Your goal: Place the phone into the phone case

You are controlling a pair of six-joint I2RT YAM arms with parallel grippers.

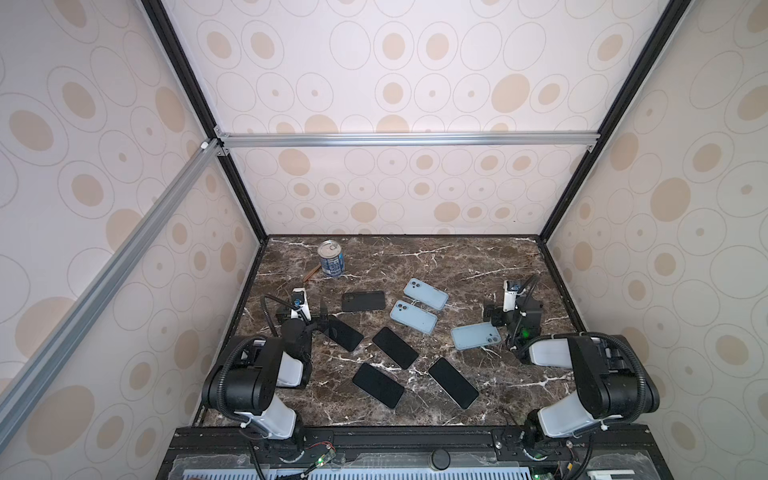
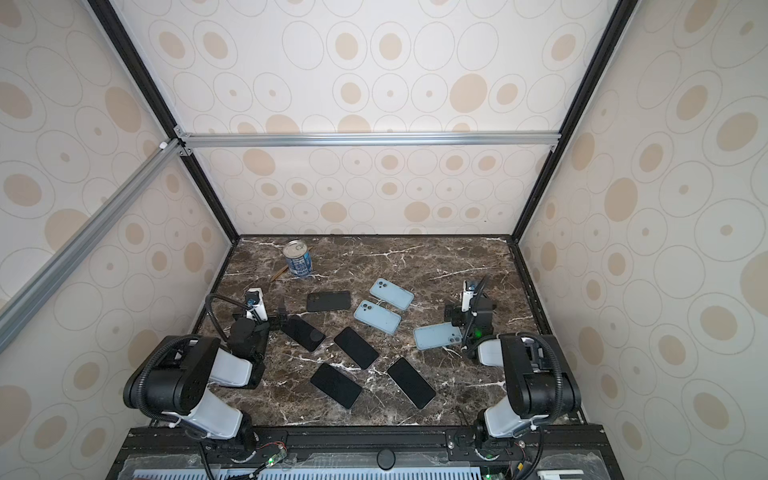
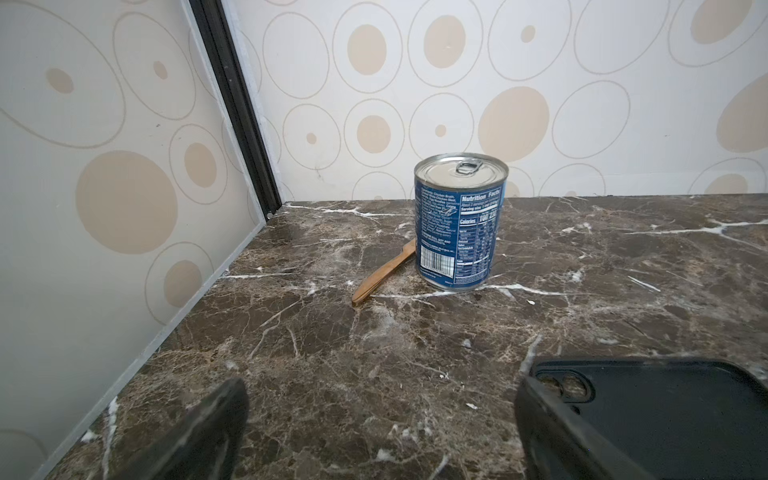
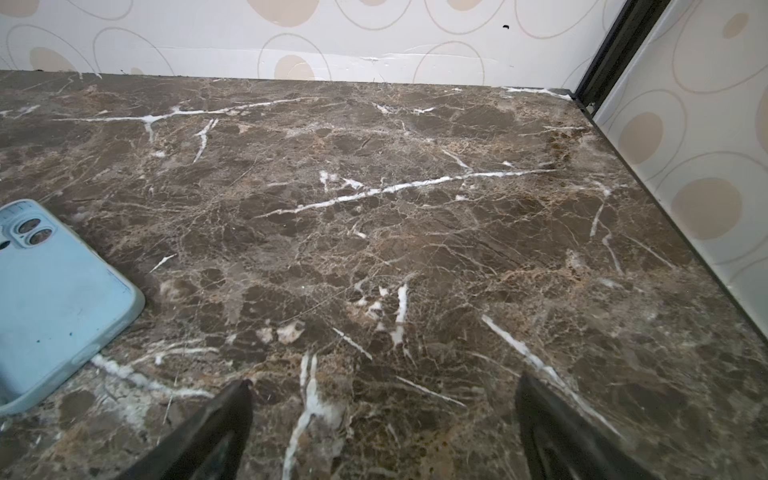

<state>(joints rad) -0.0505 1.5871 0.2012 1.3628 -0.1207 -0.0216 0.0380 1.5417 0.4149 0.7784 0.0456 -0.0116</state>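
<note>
Robot test booth
A metal rail (image 1: 407, 139) and dotted panels (image 1: 374, 62) box in a marbled desk (image 1: 478, 266); left arm (image 1: 241, 386), right arm (image 1: 602, 382) bolted in front.

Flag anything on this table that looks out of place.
A tin can stands upright at the far left of the marble table, with a wooden utensil lying beside it, one end hidden behind the can. Neither belongs with the phones and cases. Nothing looks spilled or damaged.

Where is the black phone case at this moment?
In both top views the black phone case lies flat on the table, left of centre: nearer than the blue can, left of two light-blue cases, just beyond the left gripper.
</note>
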